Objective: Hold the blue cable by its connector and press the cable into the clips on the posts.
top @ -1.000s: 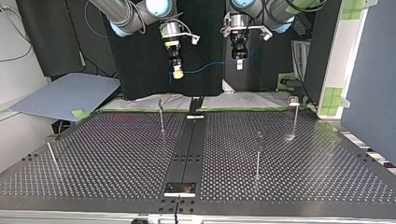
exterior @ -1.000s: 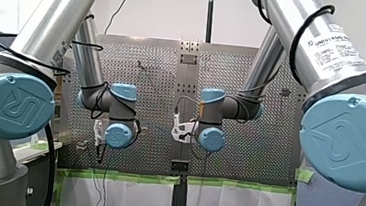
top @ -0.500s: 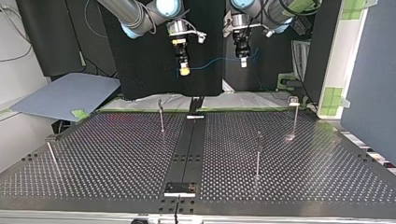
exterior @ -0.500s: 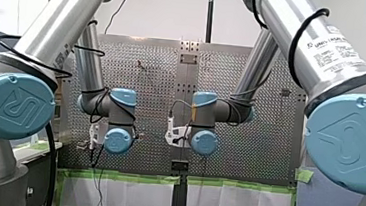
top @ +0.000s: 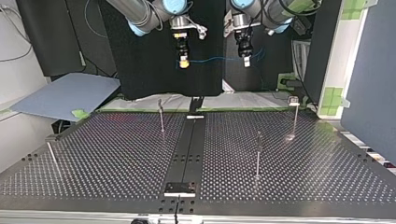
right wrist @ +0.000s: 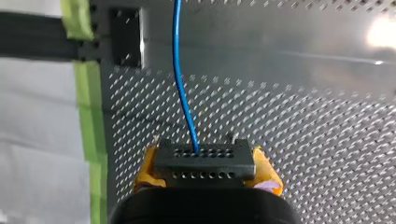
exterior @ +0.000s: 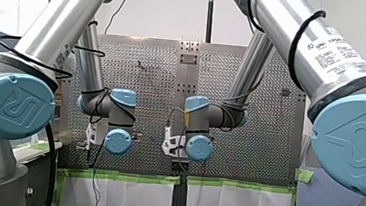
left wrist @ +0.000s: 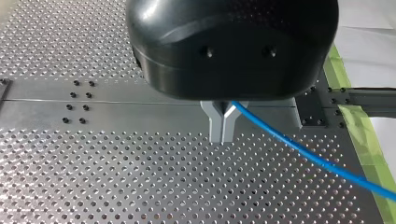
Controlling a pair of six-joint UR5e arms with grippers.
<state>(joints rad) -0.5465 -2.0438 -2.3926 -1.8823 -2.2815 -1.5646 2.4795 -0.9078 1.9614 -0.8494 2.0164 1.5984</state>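
Blue cable (top: 215, 59) runs crosswise between both tools, well above the bench (top: 116, 158) and posts (top: 161, 116). Right tool (right wrist: 205, 171) is clamped on the connector (right wrist: 205, 161); left tool (left wrist: 222, 127) pinches the cable. The nearest post stands lower, toward the right tool's end.

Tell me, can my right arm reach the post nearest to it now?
Probably yes: the right tool, shut on the connector, hangs above the table, and nothing stands between it and that post.

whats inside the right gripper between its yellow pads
A black connector with rows of small holes sits clamped between the pads, and the blue cable runs out of its face. The connector's rear part is hidden by the right gripper body.
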